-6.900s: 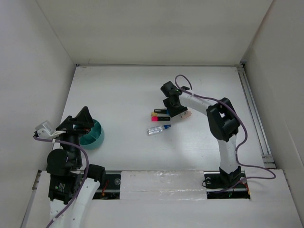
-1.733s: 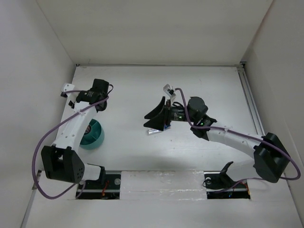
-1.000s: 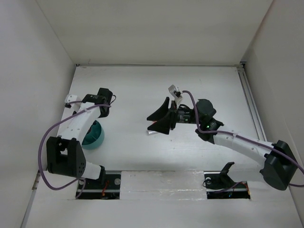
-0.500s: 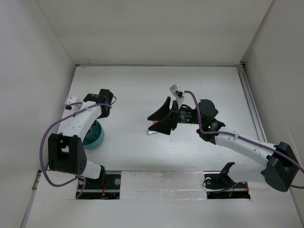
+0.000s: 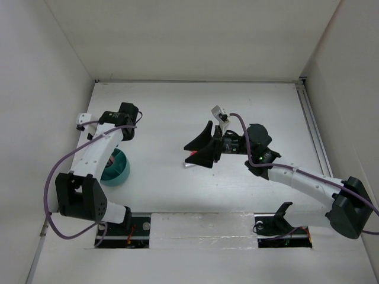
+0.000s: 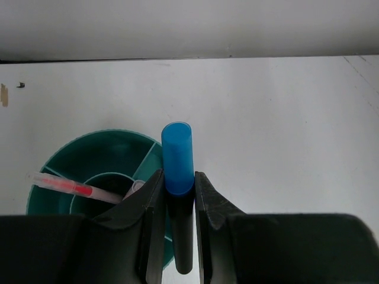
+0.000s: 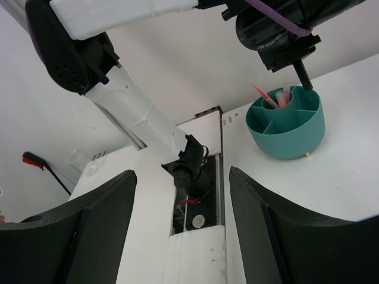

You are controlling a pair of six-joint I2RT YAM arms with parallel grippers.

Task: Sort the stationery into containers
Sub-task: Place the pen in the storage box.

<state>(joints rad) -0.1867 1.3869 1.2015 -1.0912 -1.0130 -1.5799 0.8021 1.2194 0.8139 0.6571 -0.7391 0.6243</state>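
— What do you have past the left gripper (image 6: pixel 177 177)?
— You're looking at bare white table (image 6: pixel 284 118) running ahead of it to a wall (image 6: pixel 189 23). Far to its left, a scrap of tan tape (image 6: pixel 3 94) and a dark speck (image 6: pixel 21 85) sit near the seam.
— And by the right gripper (image 7: pixel 182 173)?
— To its left you'll see a black rod with a red tip (image 7: pixel 35 163). Behind it, a metal rail (image 5: pixel 314 136) lines the table's edge.

A robotics lab cell; plain white walls (image 5: pixel 189 35) box in a white table (image 5: pixel 166 112).
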